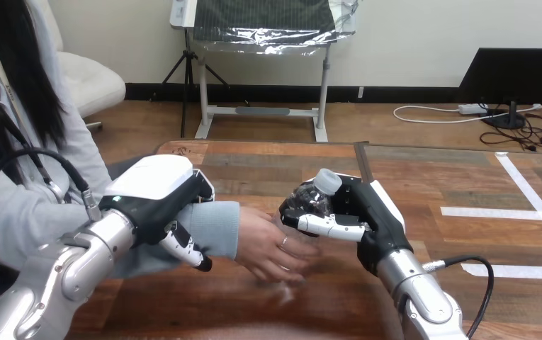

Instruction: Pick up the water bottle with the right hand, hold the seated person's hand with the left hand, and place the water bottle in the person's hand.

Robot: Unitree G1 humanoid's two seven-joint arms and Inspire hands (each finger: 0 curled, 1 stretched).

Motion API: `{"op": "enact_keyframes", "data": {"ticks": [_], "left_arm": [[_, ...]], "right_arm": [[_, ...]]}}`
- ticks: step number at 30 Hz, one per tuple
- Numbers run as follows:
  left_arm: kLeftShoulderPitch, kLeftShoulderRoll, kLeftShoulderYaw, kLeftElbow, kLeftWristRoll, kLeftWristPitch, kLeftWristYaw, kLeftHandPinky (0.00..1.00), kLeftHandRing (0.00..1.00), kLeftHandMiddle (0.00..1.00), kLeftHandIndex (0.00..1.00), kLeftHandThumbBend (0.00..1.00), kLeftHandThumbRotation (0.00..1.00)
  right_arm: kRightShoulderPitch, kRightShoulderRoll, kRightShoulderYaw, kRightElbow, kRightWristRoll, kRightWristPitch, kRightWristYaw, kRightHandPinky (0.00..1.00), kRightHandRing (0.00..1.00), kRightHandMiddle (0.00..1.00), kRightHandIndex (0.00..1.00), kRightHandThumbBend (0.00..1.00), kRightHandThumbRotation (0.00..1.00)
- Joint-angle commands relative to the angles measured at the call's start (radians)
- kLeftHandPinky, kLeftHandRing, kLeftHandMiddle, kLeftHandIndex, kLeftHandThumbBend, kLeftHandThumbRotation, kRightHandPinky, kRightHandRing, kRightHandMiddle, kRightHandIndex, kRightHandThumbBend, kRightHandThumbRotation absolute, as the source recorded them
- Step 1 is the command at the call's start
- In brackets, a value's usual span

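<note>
A clear water bottle with a white cap is tilted toward the right, and my right hand is shut round it at centre right. The person's hand reaches in from the left, palm down, just under and left of the bottle, with its fingers near the bottle's base. My left hand lies over the person's grey-sleeved wrist, its fingers curled down round the sleeve. Part of the bottle's lower body is hidden behind my right thumb.
The wooden table stretches to the right and back, with white tape lines at its right side. The person sits at the table's left side.
</note>
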Motion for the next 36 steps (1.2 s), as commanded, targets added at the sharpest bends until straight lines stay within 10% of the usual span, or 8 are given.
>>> {"op": "enact_keyframes", "data": {"ticks": [1,36], "left_arm": [[-0.139,-0.018,0.056,-0.102,-0.028,0.012,0.008,0.19,0.24,0.31,0.3,0.83,0.0],[-0.143,-0.042,0.043,-0.052,-0.018,-0.012,0.044,0.18,0.24,0.3,0.31,0.83,0.0]], "right_arm": [[-0.133,0.021,0.006,-0.019,0.001,-0.049,-0.018,0.33,0.39,0.46,0.45,0.81,0.0],[-0.136,0.065,0.044,-0.057,-0.014,-0.032,-0.062,0.33,0.39,0.46,0.45,0.81,0.0]]}}
